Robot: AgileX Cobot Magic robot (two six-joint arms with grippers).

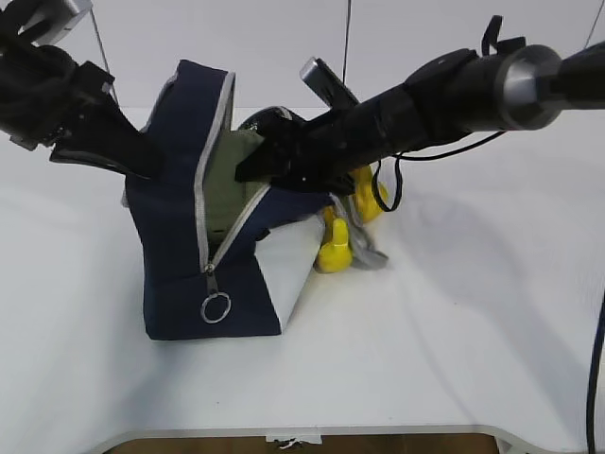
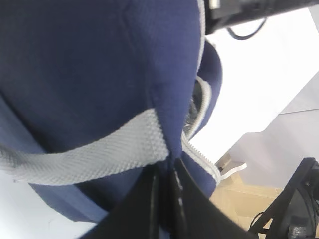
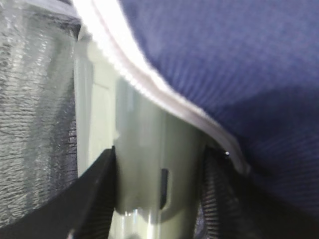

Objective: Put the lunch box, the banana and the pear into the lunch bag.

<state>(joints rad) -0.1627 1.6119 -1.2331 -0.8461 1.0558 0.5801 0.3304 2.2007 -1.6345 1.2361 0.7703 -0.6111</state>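
Note:
The navy lunch bag (image 1: 175,284) stands on the white table with its zipped flap lifted open. My left gripper (image 1: 142,163) is shut on the flap's fabric (image 2: 89,64), right by the grey webbing handle (image 2: 89,154); its tip (image 2: 167,174) pinches the seam. My right gripper (image 1: 248,163) reaches into the opening, shut on the lunch box (image 1: 230,175), whose sage-green lid (image 3: 154,164) sits between the two fingers (image 3: 94,194). Behind the bag lie the yellow pear (image 1: 335,250) and, partly hidden by my right arm, what looks like the banana (image 1: 369,197).
The zipper's ring pull (image 1: 216,307) hangs at the bag's front. A second grey handle (image 1: 364,248) lies by the fruit. Silver lining (image 3: 35,99) shows inside the bag. The table's front edge (image 1: 302,433) is near. A black cable (image 1: 597,378) hangs at far right.

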